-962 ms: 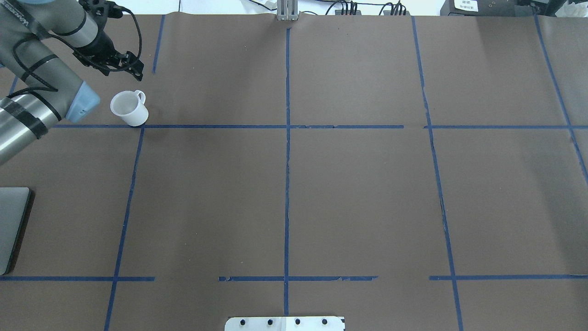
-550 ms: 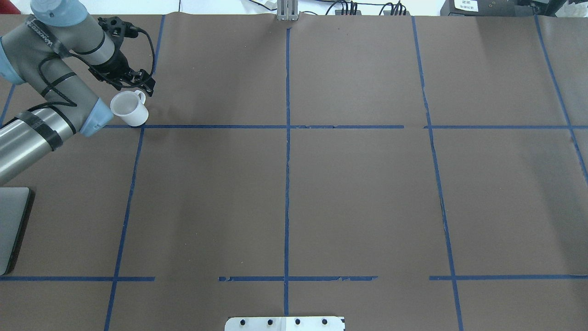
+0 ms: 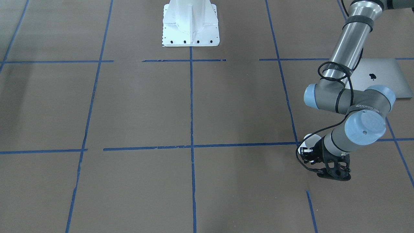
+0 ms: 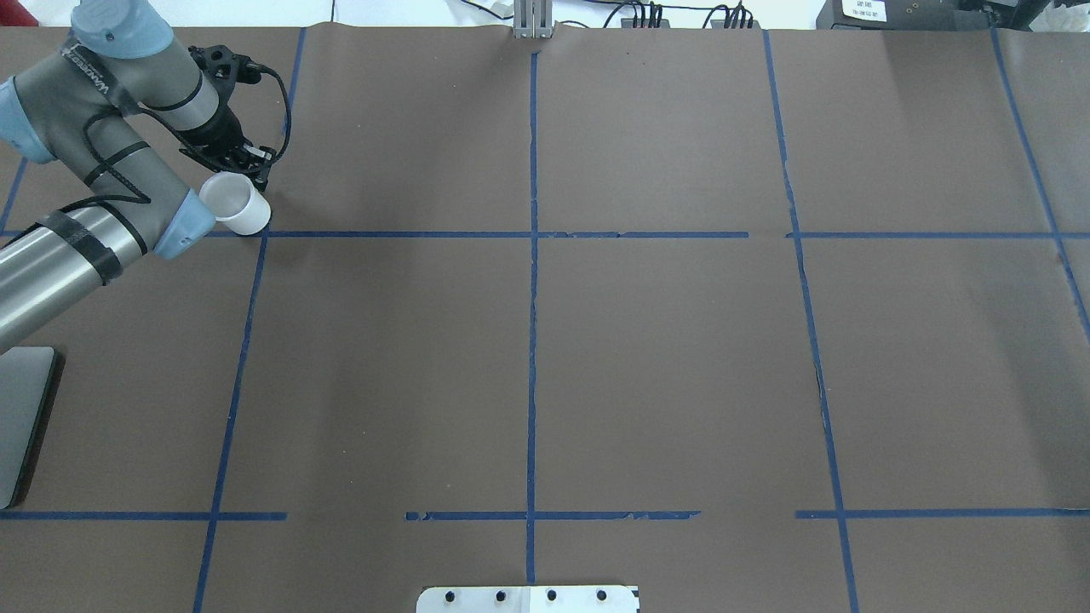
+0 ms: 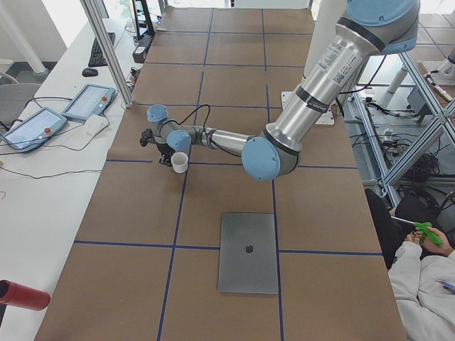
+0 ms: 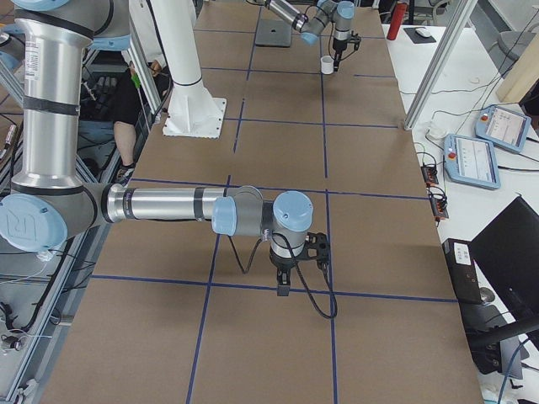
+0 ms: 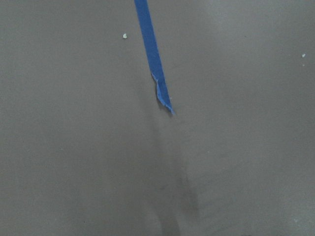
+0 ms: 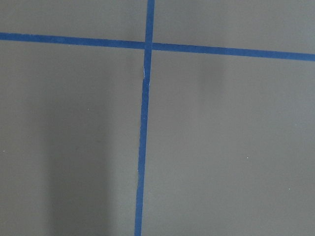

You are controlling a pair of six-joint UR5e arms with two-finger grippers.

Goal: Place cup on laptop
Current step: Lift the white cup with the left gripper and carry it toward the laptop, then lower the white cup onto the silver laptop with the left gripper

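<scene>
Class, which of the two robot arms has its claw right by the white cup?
The left arm's: the left claw sits at the cup, while the right claw hangs far from it.

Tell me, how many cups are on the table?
1. The cup stands by a tape crossing, at the left gripper, apart from the laptop. None seems hidden.

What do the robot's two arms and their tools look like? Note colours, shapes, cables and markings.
The left arm and the right arm are round silver-grey tubes joined by grey housings with pale blue caps. Black bands ring the tubes, and a thin black cable loops by each wrist. The left arm bears printed lettering. The left tool and right tool are small, black and angular.
</scene>
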